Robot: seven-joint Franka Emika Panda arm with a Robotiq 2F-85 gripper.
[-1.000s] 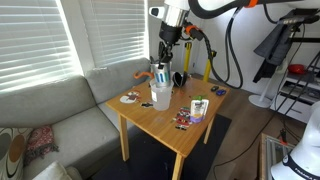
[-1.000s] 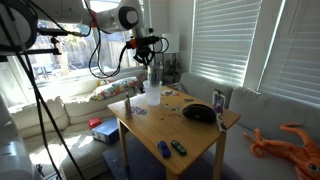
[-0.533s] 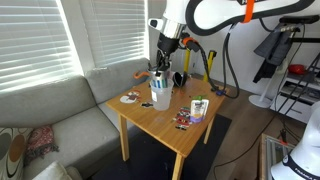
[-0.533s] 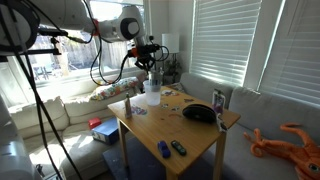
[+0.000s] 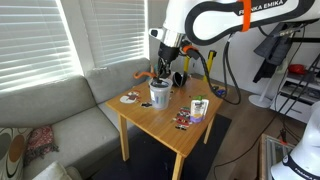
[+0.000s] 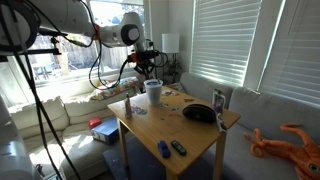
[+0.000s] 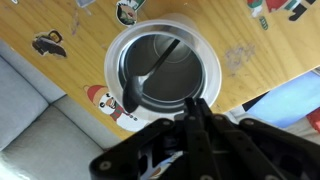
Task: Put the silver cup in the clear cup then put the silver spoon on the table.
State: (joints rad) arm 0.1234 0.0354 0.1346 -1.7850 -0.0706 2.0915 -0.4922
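The clear cup (image 5: 160, 96) stands near the far edge of the wooden table (image 5: 176, 137) and shows in both exterior views (image 6: 153, 90). In the wrist view I look straight down into the clear cup (image 7: 205, 45). The silver cup (image 7: 160, 62) sits inside it. The silver spoon (image 7: 137, 90) stands in the silver cup, with its bowl leaning against the silver cup's rim. My gripper (image 7: 196, 108) is shut on the silver cup's rim, just above the clear cup's rim beside the spoon. It also shows in both exterior views (image 5: 163, 70) (image 6: 148, 70).
Stickers and small flat items lie on the table (image 7: 250, 60) around the cup. A small box (image 5: 199, 108) and a dark bowl-like thing (image 6: 198, 113) stand toward the other edge. A grey sofa (image 5: 60, 120) adjoins the table. Window blinds are behind.
My gripper has come down from well above the clear cup to just over its rim. The silver cup has come down into the clear cup, which has not moved.
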